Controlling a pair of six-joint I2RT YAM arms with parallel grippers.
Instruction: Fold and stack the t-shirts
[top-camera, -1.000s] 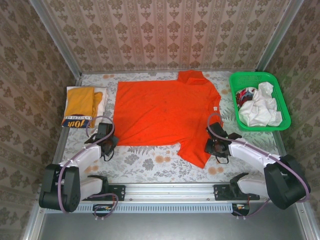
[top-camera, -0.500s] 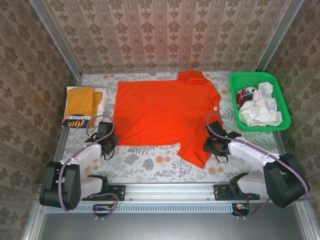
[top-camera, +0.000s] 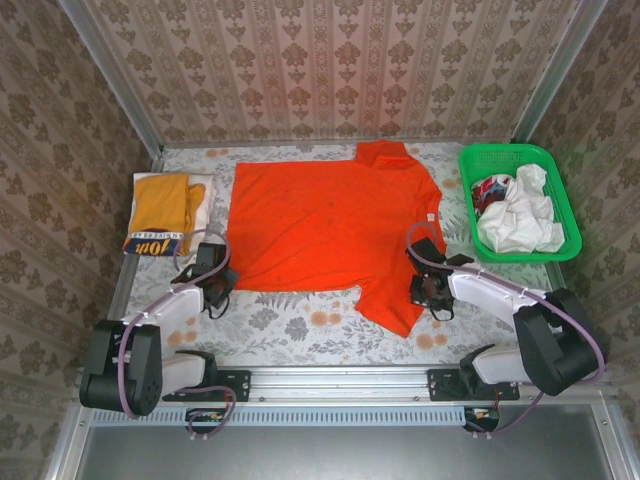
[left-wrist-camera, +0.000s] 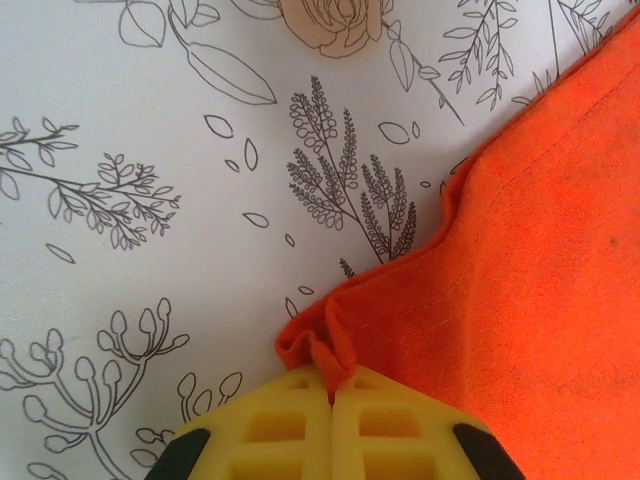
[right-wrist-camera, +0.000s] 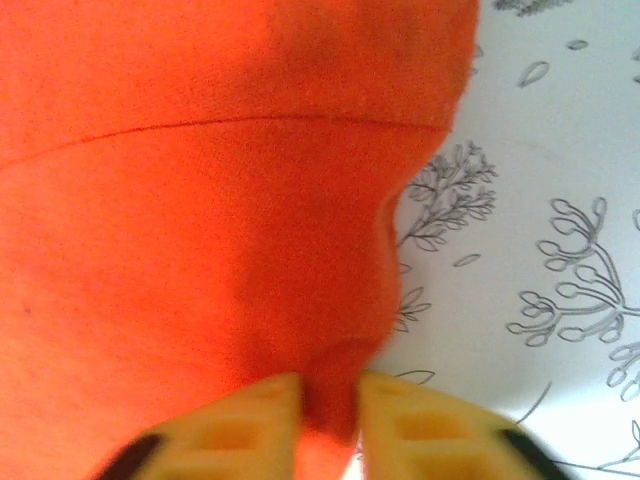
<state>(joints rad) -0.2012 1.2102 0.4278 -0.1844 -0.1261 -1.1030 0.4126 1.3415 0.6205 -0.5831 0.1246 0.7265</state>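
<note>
The left hand (left-wrist-camera: 331, 385) is pinched tight on a corner of the orange tee (top-camera: 325, 230). The right hand (right-wrist-camera: 330, 400) is still closing on its other edge, bench (left-wrist-camera: 150, 150) just beside.

Bright, even light throughout (right wrist view soft, slightly blurred).

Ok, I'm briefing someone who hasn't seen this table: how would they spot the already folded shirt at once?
On the floral table, look to the far left corner, left of the big spread orange t-shirt. The folded t-shirt lies there. It alone is mustard yellow with a navy lettered band along its near edge.
</note>
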